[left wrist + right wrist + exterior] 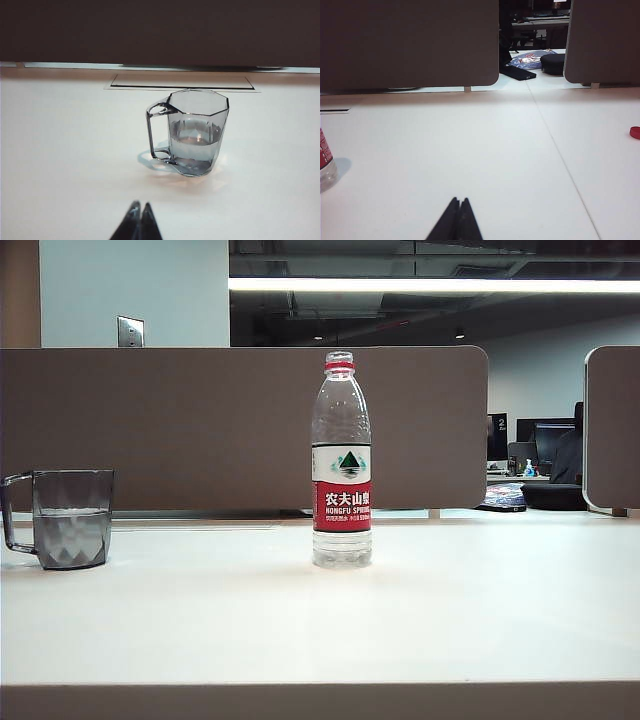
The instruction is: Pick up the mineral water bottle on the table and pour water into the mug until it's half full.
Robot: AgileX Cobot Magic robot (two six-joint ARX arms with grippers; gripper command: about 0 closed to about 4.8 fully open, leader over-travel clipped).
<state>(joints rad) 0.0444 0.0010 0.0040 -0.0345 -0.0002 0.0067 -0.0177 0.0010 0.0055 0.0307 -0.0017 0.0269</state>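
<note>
The mineral water bottle (341, 460) stands upright and uncapped in the middle of the white table (400, 620), with a little water at its bottom. A sliver of the bottle (326, 157) shows at the edge of the right wrist view. The smoky-grey mug (68, 518) sits at the far left, about half filled with water (196, 141); the mug (192, 131) stands ahead of my left gripper (139, 205), which is shut and empty. My right gripper (459, 201) is shut with nothing in it, low over bare table, well apart from the bottle. Neither gripper appears in the exterior view.
Brown partition panels (200, 425) back the table. A red bottle cap (635, 132) lies on the table off to the right. A rectangular cable hatch (182, 81) is set in the tabletop behind the mug. A bag (532, 59) and dark objects lie on the desk beyond the gap.
</note>
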